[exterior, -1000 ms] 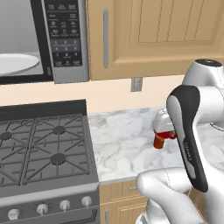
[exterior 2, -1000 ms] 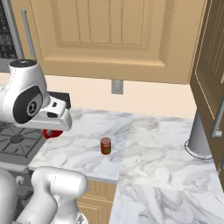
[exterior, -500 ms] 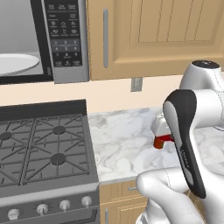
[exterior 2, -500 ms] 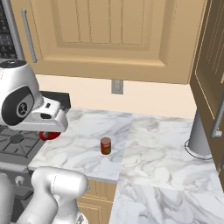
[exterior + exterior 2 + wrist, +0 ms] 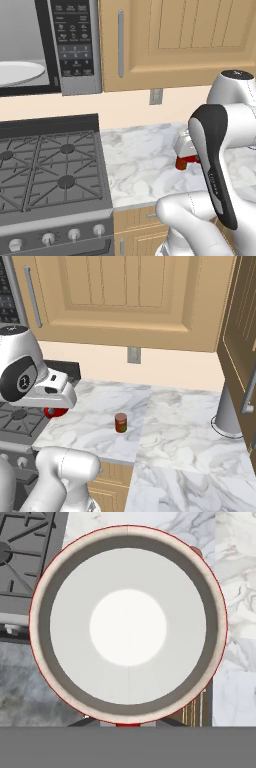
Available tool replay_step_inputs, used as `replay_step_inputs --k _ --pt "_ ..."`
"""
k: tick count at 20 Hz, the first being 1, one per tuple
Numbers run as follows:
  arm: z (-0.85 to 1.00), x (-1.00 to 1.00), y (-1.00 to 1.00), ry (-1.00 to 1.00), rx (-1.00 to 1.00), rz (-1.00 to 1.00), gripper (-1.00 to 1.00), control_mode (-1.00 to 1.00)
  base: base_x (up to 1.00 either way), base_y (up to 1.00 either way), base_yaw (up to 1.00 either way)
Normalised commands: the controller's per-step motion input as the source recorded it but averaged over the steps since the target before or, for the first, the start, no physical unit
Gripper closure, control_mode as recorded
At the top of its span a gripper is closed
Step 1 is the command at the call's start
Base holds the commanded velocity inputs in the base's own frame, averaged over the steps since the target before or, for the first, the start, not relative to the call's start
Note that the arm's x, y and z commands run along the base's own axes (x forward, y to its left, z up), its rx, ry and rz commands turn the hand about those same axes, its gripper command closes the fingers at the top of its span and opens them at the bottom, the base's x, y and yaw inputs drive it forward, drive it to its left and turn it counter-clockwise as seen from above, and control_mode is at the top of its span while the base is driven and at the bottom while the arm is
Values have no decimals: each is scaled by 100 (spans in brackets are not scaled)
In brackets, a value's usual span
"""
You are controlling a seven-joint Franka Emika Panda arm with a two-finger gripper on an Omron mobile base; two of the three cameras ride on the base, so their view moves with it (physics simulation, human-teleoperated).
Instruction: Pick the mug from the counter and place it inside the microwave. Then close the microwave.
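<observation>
Light wooden cabinets back the whole scene, and going from the left of the left base view I meet the microwave (image 5: pixel 50 47) first, in the upper left. Its door is swung out of frame, so the white round plate (image 5: pixel 17 72) inside lies bare, ready to take what I bring. Below it sits the black gas stove (image 5: pixel 47 172), and to its right the marble counter (image 5: pixel 135 165) begins.

Further right, my own forearm covers most of the mug (image 5: pixel 186 161); just a red sliver shows at mid-right, beside the dark stripe of my arm. In the right base view that red patch (image 5: pixel 55 412) peeks out under my wrist at the left, near the counter's stove-side edge, while the small red-brown can (image 5: pixel 120 422) stands apart toward the middle and a grey cylinder base (image 5: pixel 227 418) sits far right.

From my hand camera the mug's white inside (image 5: pixel 128 627) looms large and centred, because I am straight above its rim. My finger tips are closed on it. I judge I am already carrying the mug, with placing it and door-closing ahead.
</observation>
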Motion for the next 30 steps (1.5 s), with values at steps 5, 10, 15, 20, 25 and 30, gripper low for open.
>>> replay_step_inputs --k 5,10,15,20,25,30 --pt "0 0 0 0 0 0 100 -100 0 0 0" --pt "0 0 0 0 0 0 100 100 -15 0 0" --pt "0 0 0 0 0 0 100 100 -52 0 2" --pt "0 0 0 0 0 0 100 100 -41 8 7" --pt "0 0 0 0 0 0 100 100 -46 37 16" --pt "0 0 0 0 0 0 100 100 -27 59 35"
